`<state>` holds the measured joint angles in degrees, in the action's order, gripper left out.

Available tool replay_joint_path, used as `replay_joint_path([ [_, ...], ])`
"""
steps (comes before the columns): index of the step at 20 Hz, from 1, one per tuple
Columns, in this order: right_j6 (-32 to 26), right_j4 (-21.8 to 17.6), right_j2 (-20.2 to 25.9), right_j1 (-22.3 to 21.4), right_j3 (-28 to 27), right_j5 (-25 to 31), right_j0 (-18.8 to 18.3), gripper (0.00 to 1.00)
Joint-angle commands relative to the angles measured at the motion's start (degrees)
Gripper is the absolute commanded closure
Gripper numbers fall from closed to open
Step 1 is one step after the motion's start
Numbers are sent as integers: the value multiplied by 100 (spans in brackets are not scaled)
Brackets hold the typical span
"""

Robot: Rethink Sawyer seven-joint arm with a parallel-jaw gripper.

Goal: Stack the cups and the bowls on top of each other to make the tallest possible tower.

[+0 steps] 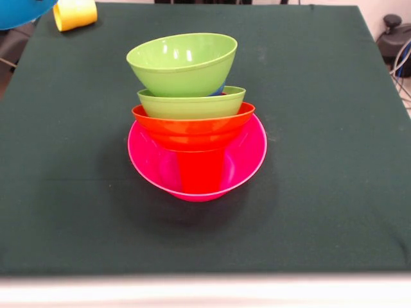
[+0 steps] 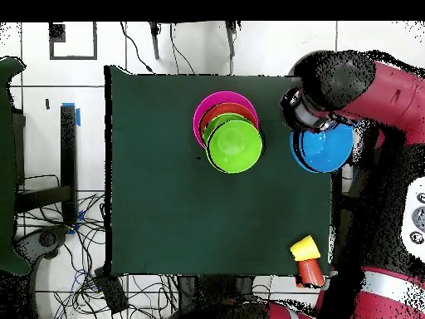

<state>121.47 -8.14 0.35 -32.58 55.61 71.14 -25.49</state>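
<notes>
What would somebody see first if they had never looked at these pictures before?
The tower in the middle of the green table: a big pink bowl at the bottom, a red cup standing in it, then an orange bowl and two lime green bowls, the top one tilted. Next comes the red arm at the table's edge, right over a light blue bowl. A yellow cup lies on its side in a corner.
</notes>
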Motion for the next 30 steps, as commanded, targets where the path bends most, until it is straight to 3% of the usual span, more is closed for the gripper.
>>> replay_joint_path([
  [1, -3147, 672, 1594, -604, 1411, -592, -1051, 100],
  [12, -2893, 330, 1917, -606, 1313, -446, -1019, 100],
  [20, -2714, 361, 1974, -634, 1464, -433, -949, 100],
  [30, -2074, 445, 1984, -692, 1696, -699, -860, 100],
])
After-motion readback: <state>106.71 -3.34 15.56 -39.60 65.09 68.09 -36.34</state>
